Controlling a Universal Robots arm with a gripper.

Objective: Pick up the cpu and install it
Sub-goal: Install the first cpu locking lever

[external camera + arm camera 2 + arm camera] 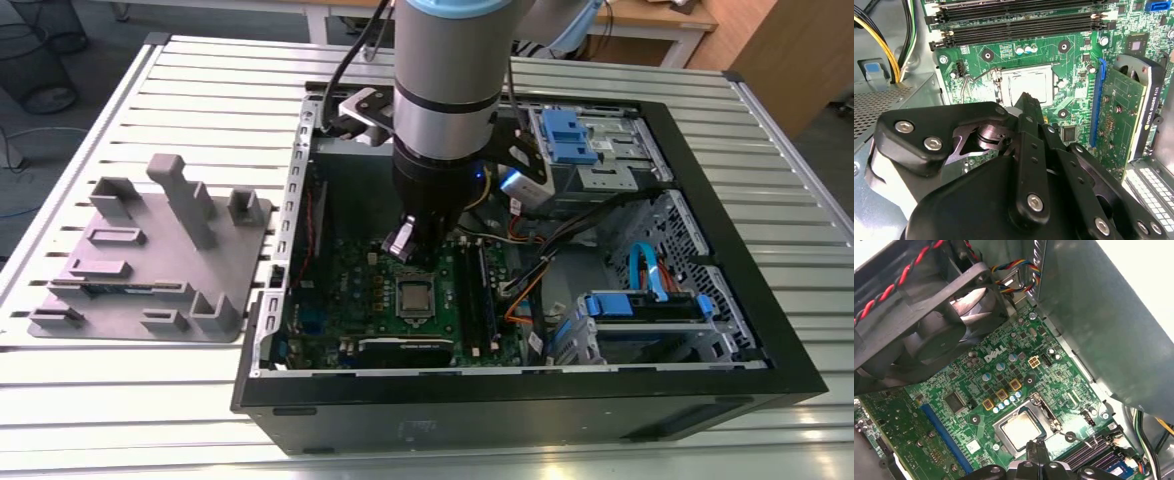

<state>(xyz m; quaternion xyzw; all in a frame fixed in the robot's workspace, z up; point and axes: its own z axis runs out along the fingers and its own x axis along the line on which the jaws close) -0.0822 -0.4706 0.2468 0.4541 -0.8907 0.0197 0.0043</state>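
Risk first, as a guess: the cpu (415,296) already lies in its socket (1025,429) on the motherboard (1114,125), w/ the end effector (1037,454) hanging just above it. If the chip isn't fully flat or sits slightly askew, any downward push from the tip could bend contacts underneath. The thin wire lever (970,81) beside the socket looks unlatched, so the chip is prob. not locked in, and a nudge could shift it. Tight space too: the case fan (939,315) and its wires sit near the arm, and the graphics card (1126,115) stands close alongside, so a sideways swing could snag something.

End effector: in both wrist views the black fingers (1026,107) come together to a narrow tip w/ no visible gap and nothing between them, i.e. closed and empty. The tip is over the edge of the cpu; can't tell if it's touching or just above.

Outside the pc case (534,400), a grey fixture plate (147,260) rests on the table (200,90) at the exterior view's left.
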